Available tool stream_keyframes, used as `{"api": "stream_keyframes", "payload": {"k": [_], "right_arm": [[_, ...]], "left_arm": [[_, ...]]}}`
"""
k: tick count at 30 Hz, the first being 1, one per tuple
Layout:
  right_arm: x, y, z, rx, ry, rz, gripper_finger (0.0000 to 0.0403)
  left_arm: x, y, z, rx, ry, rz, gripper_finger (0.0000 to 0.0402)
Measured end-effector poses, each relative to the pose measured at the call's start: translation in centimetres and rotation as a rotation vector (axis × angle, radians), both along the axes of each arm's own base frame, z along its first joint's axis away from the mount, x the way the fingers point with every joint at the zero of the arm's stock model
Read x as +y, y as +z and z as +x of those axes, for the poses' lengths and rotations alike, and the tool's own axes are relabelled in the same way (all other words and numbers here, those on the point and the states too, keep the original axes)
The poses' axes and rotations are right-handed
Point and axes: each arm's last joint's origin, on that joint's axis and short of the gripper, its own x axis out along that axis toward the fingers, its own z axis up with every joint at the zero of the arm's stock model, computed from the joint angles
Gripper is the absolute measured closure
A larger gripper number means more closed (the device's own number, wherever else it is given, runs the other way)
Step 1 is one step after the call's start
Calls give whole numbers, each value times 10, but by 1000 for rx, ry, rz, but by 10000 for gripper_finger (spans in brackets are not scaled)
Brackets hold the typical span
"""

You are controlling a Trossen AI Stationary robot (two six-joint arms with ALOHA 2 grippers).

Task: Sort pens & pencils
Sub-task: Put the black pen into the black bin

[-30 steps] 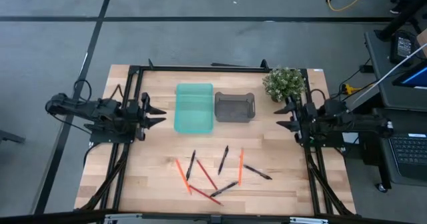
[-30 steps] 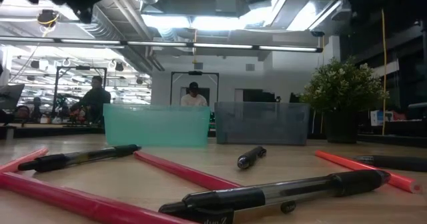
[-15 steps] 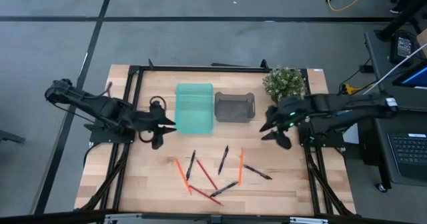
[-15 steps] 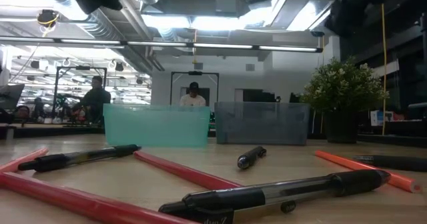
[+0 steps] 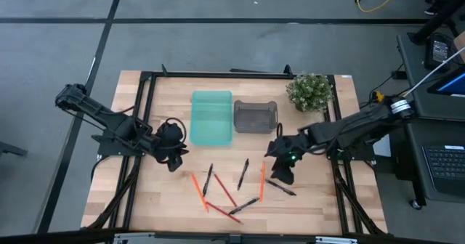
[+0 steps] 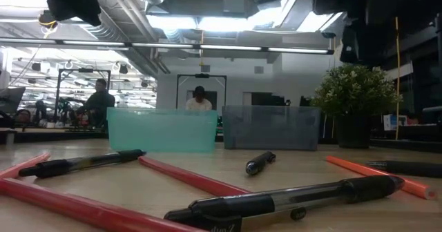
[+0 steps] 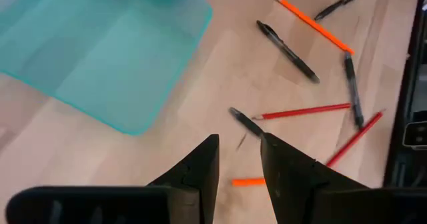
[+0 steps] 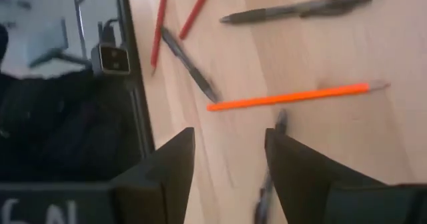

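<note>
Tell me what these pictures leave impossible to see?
- Inside the teal bin and grey bin: low view, walls hide it; overhead, too small.
- Pen near the right gripper: right wrist view, blurred, partly behind a finger.
- Left gripper: low view, cut off by the top edge.

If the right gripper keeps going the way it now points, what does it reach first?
Probably the black pen lying just ahead between the open fingers of the right gripper; the orange pencil lies beyond it. Height above the table is hard to judge, so this is a likely guess.
</note>
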Motion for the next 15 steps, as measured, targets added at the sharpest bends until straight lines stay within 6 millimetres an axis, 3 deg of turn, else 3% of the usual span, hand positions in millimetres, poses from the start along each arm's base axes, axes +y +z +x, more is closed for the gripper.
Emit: {"api": "stream_keyframes", "payload": {"k": [15], "right_arm": [[-3, -12, -9, 173, -727, -90, 219]], "left_arm": [[8, -7, -14, 109, 91, 156, 296]]}}
